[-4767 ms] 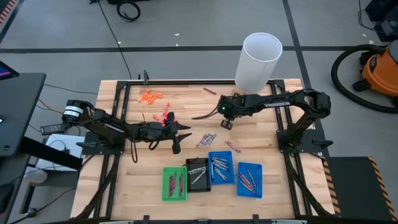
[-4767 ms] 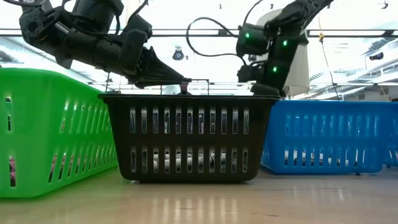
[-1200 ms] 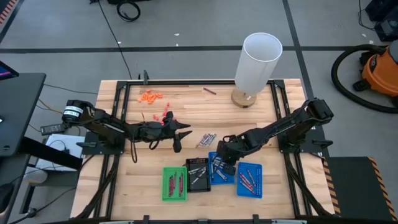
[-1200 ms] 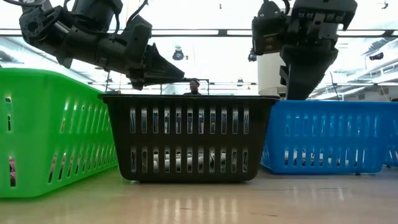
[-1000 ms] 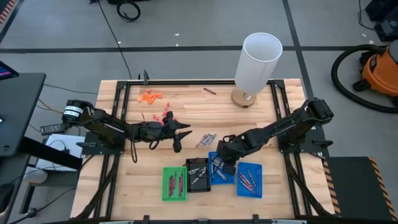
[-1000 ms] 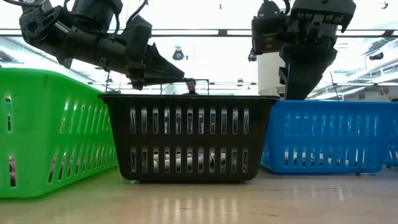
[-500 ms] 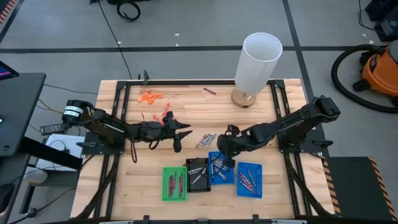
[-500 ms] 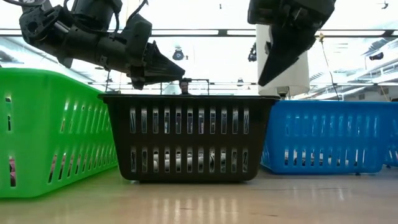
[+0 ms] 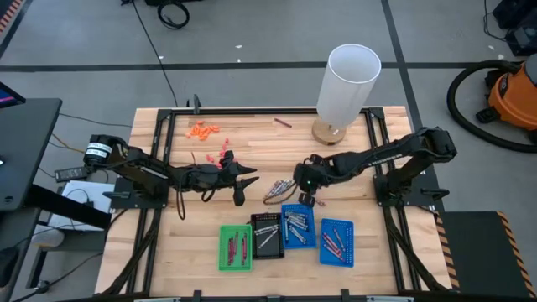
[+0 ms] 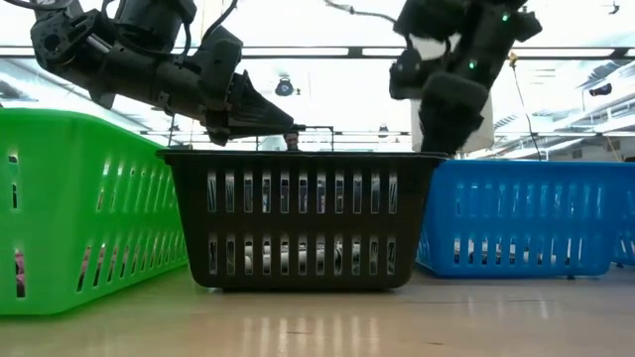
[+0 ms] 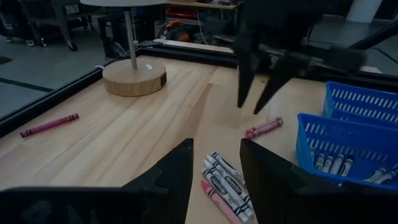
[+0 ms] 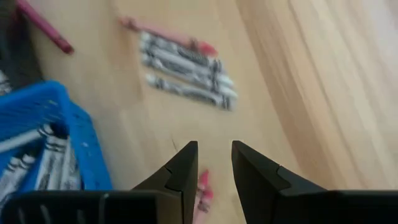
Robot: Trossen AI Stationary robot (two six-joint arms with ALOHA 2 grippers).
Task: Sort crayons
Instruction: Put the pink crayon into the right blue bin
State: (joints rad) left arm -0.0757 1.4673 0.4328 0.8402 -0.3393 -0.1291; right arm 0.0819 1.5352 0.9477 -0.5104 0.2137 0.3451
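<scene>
Right gripper [image 9: 307, 191] fingers parted, empty, above red crayons [image 11: 263, 127] beside blue tray [image 9: 298, 226]. Grey crayons [image 9: 278, 190] just left. Left gripper [image 9: 239, 186] parted, idle (mid-table). Risk: off-centre descent nudges crayon, pinch misses.

Grey concrete floor [image 9: 252, 33], crossed by dark taped lines, surrounds the light wooden table [image 9: 252, 138]. An orange shop vacuum [image 9: 513, 92] (its black hose coiled beside it) sits at the far right. Bright ceiling light strips [image 10: 327, 52] run overhead in the low view.
</scene>
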